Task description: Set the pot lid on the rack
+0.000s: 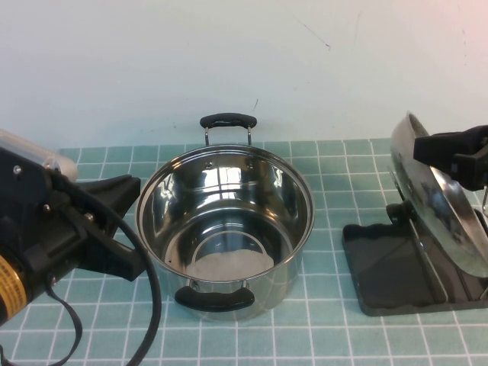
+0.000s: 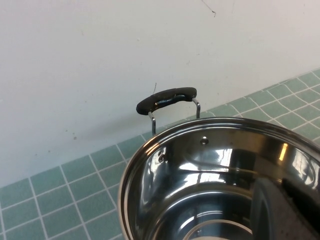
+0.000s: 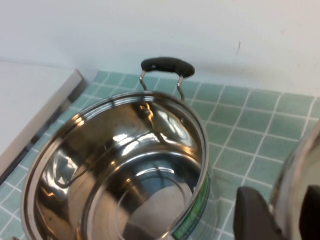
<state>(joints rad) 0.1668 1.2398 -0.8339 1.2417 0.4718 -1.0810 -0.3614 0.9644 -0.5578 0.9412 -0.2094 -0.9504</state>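
Deep steel pot [image 1: 226, 229] (open, two black handles) standing on green-tiled worktop [image 1: 335, 328]; plain pale wall [image 1: 229, 53] behind.

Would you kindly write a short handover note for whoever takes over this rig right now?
Right gripper: at the table's right edge, above the rack, part open at the pot lid's upper rim.
Left gripper: raised at the left, beside the pot, holding nothing.
Pot lid: tilted on edge over the rack, knob side facing the pot, leaning among the wire loops.
Done: lid is off the pot and brought to the rack.
Left: confirm it sits in the loops, release, withdraw the right arm.
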